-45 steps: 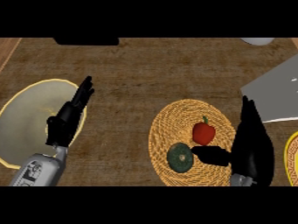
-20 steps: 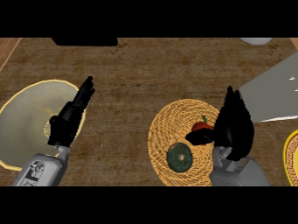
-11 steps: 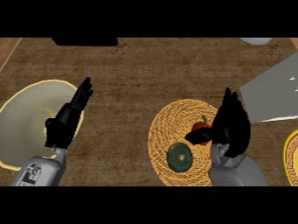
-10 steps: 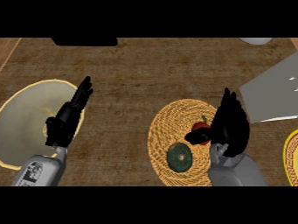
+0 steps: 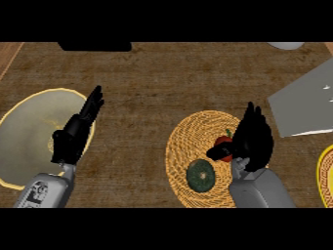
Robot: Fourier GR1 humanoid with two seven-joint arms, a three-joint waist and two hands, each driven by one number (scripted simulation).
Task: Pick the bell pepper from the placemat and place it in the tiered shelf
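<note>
The small red bell pepper (image 5: pixel 223 145) sits on the round woven straw placemat (image 5: pixel 190 146) toward the bench's right edge, touching the left side of the robot's right hand (image 5: pixel 252 141), whose thumb reaches across the front of it while the fingers stand up behind. The left hand (image 5: pixel 75 134) rests open, well apart, over the pale yellow-rimmed plate (image 5: pixel 17 141). The grey tiered shelf (image 5: pixel 313 105) lies beyond, toward the far right corner. Two seconds ago the right hand stood clear to the pepper's right; now it has closed in against it.
</note>
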